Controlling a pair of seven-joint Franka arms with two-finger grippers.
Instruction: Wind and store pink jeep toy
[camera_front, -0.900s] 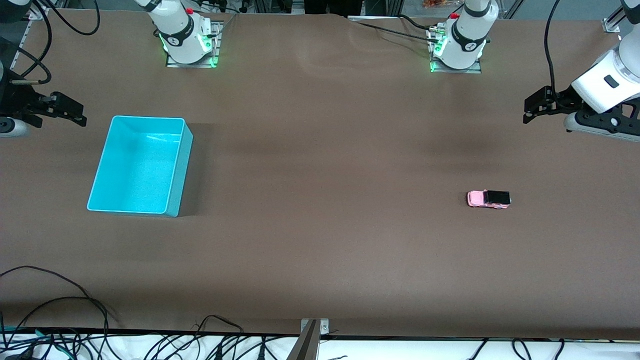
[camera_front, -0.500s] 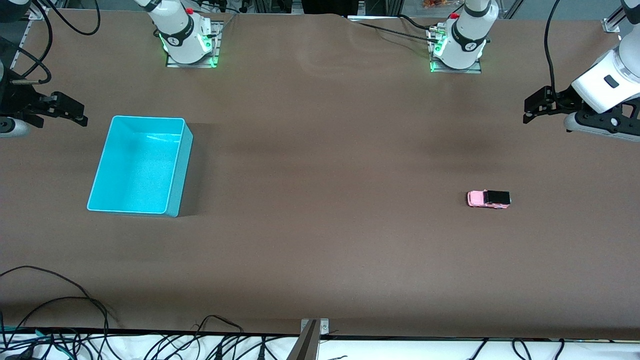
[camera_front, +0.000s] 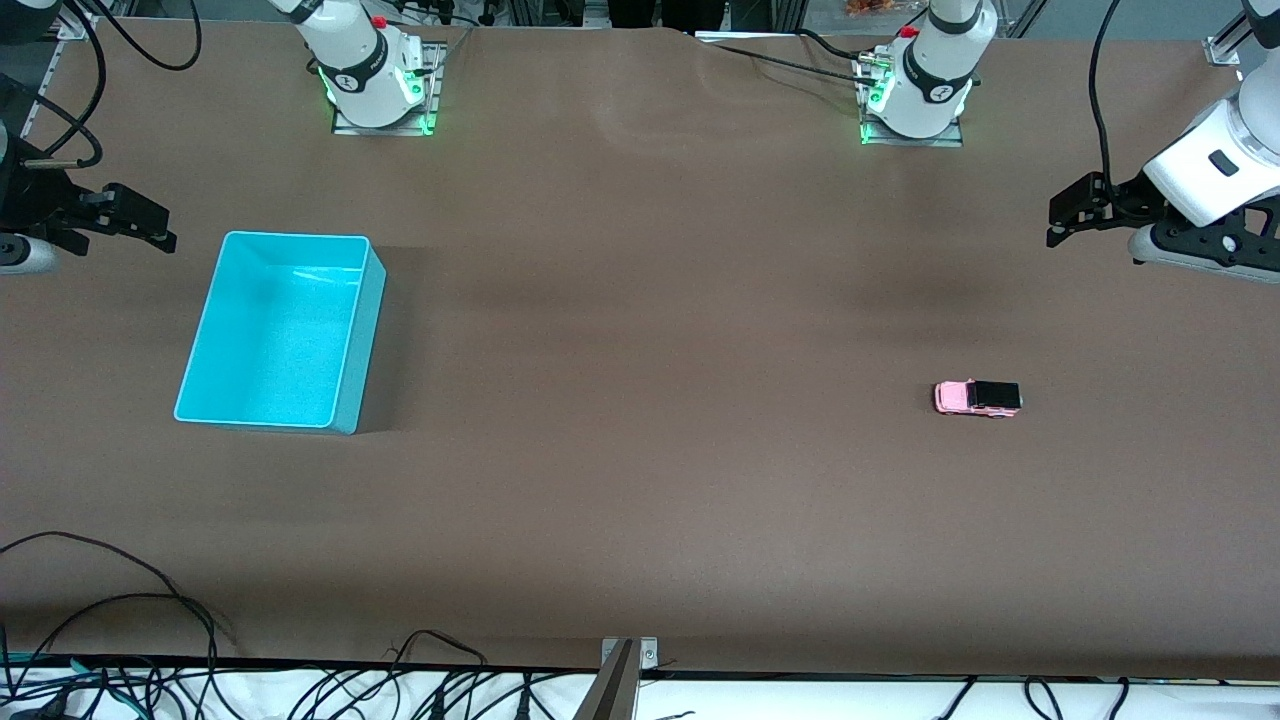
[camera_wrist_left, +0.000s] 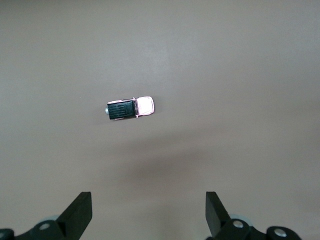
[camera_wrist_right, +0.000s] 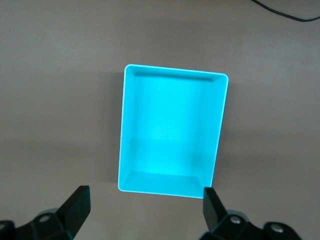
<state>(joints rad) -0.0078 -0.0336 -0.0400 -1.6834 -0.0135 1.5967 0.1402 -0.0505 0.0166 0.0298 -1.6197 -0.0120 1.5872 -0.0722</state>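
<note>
**Toy car alone on open bench, both hands raised and wide**

The pink jeep toy (camera_front: 978, 398) sat on the brown bench (camera_front: 640, 480) toward the left arm's end, on its wheels, with bare surface on every side of it. Its long axis ran along the length of the bench: the pink hood pointed toward the right arm's end and the black roof lay toward the left arm's end. In the left wrist view the toy (camera_wrist_left: 129, 108) lay level and untouched, with a soft shadow on the bench between it and the fingers.

The turquoise bin (camera_front: 282, 330) stood toward the right arm's end, well apart from the toy, its opening upward and nothing inside. Its long sides ran from the robots' bases toward the front camera. A broad stretch of bare bench separated bin and toy, and a wide strip of open surface lay between both and the bench's near edge, where loose black cables (camera_front: 120, 600) trailed.

The left hand (camera_front: 1062, 222) hung in the air over the left arm's end of the bench, its fingers (camera_wrist_left: 77, 212) spread wide and holding nothing. The right hand (camera_front: 150, 228) hung over the right arm's end, just beside the bin's corner nearest the bases, its fingers (camera_wrist_right: 75, 205) likewise spread wide and empty, with the bin (camera_wrist_right: 172, 132) in full sight below it.
</note>
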